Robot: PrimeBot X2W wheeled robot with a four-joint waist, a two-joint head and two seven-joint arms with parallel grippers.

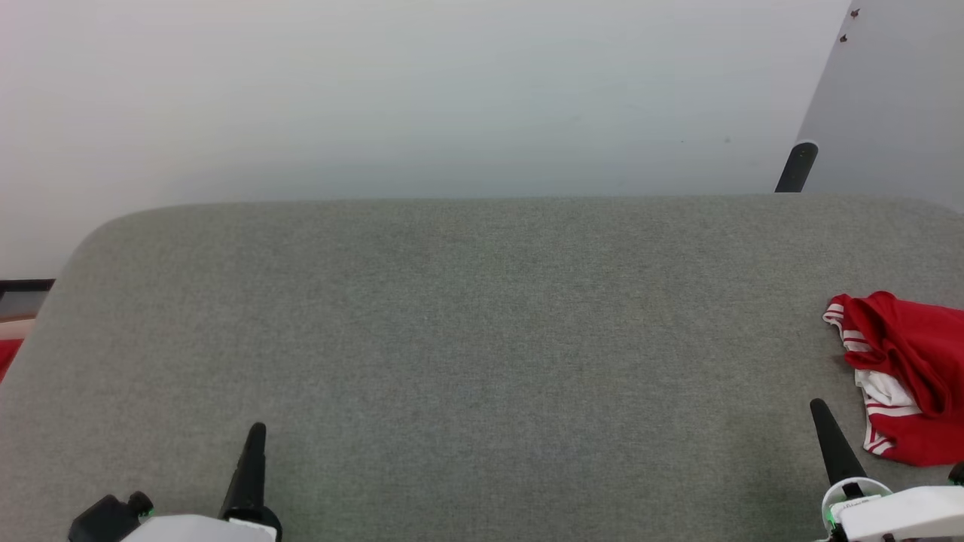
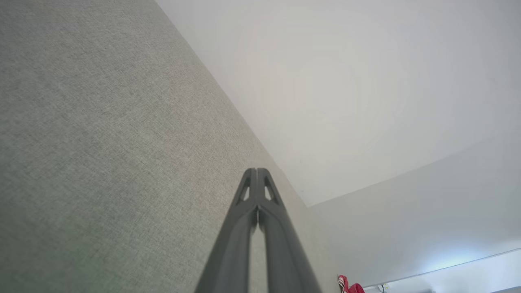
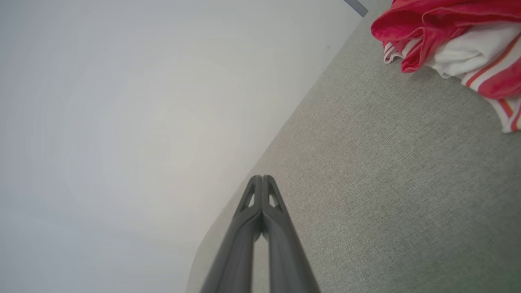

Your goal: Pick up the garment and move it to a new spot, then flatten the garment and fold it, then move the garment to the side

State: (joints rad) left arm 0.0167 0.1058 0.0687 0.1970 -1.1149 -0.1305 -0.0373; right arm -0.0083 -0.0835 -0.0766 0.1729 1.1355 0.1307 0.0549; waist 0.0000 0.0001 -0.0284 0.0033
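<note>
We are finding the garment (image 1: 911, 354) lying bunched at the right edge of the grey tabletop (image 1: 452, 339), with its far side cut off by the head view's border. The left end effector (image 1: 254, 440) and the right end effector (image 1: 821, 418) are both resting closed and empty, the right one just beside the garment. We are judging that this heap fits either a garment waiting for pickup or one set aside. Its rumpled layers are hiding whether any fold exists.
</note>
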